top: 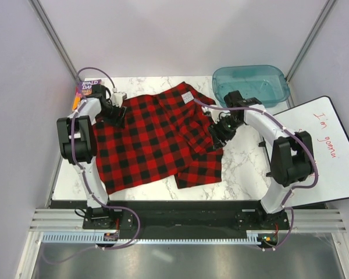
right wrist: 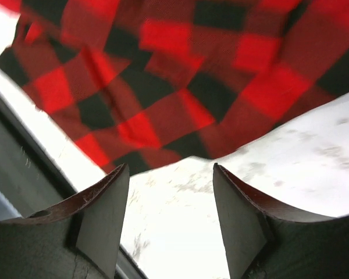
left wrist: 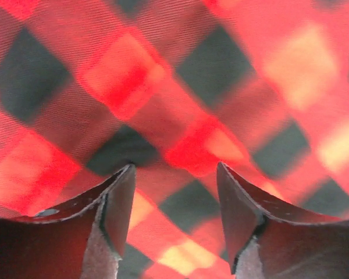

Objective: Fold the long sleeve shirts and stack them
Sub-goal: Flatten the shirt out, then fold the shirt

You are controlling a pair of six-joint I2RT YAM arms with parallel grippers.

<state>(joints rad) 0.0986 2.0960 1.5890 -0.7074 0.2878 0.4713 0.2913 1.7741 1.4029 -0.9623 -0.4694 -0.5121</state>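
The long sleeve shirt [top: 151, 139] lies spread over most of the marble bench [top: 244, 165]. Its collar points to the right, and its right-hand part is doubled over and rumpled toward the near right, so the fold looks begun but not finished. The left pincer [top: 115, 114] sits low over the cloth near the bench's far-left corner. Its jaws stand apart, and in the wrist view plaid fills everything beyond the fingertips with none of it pinched between them, so it seems poised to take up that corner of the shirt. The right pincer [right wrist: 170, 168] hangs at the shirt's right border, also with jaws parted and holding nothing. Bare marble shows between its fingers, and the cloth's edge lies just past the tips, near but not touching. It probably stands there because that loose edge is what needs lifting and carrying across. A teal tub [top: 250, 84] stands at the far-right corner and a paperback book [top: 88, 87] at the far-left, both clear of the cloth's main spread. No second shirt is visible.
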